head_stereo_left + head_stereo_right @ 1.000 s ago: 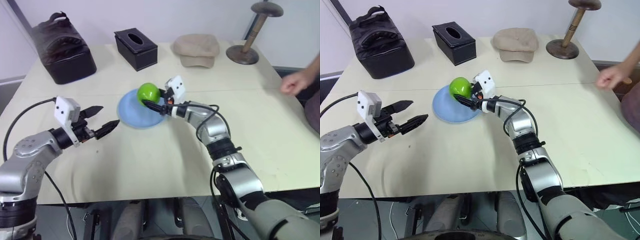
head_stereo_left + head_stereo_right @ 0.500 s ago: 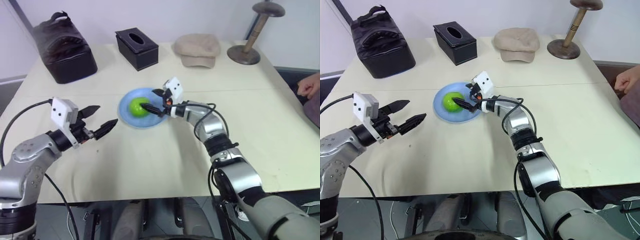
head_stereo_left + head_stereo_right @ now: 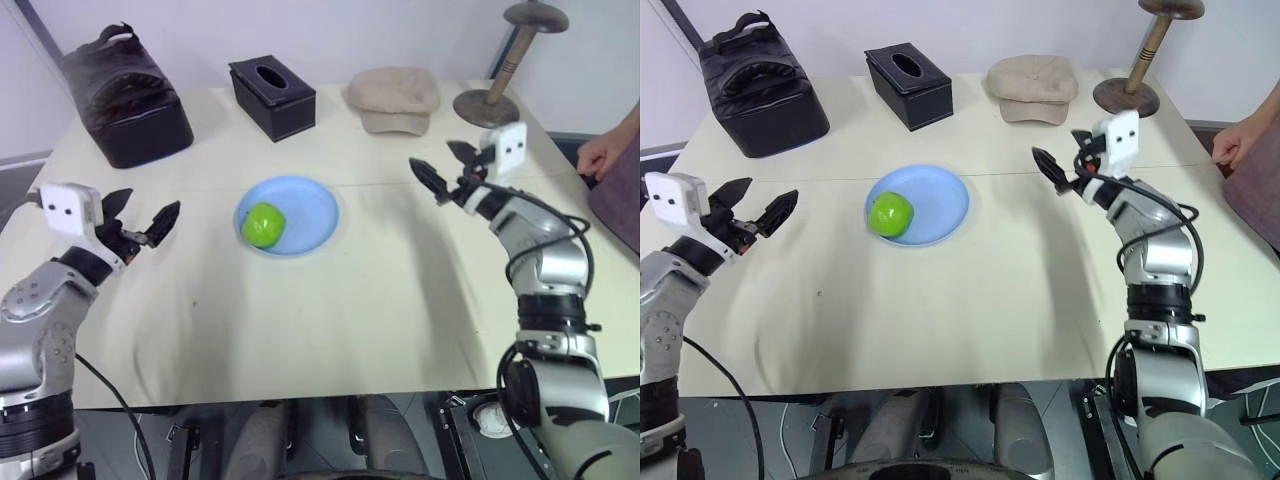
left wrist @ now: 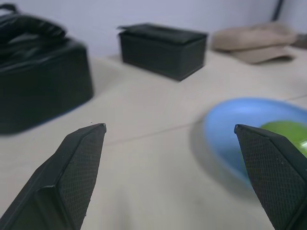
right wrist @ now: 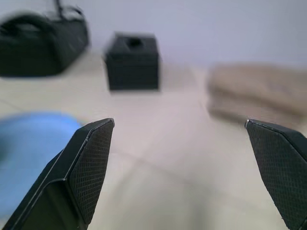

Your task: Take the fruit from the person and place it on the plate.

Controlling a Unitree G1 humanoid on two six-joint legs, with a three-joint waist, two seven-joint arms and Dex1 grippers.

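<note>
Both tools (image 3: 140,222) (image 3: 437,172) off apple (image 3: 262,224) (plated)

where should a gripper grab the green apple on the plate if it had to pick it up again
Across the apple's widest middle, coming down from above, I'd judge. It is round and glossy, so a grip off the middle would likely slip. It lies on the left part of the blue plate, near the shallow rim, and a low sideways approach from that side could catch the rim. Its top is clear.
</note>
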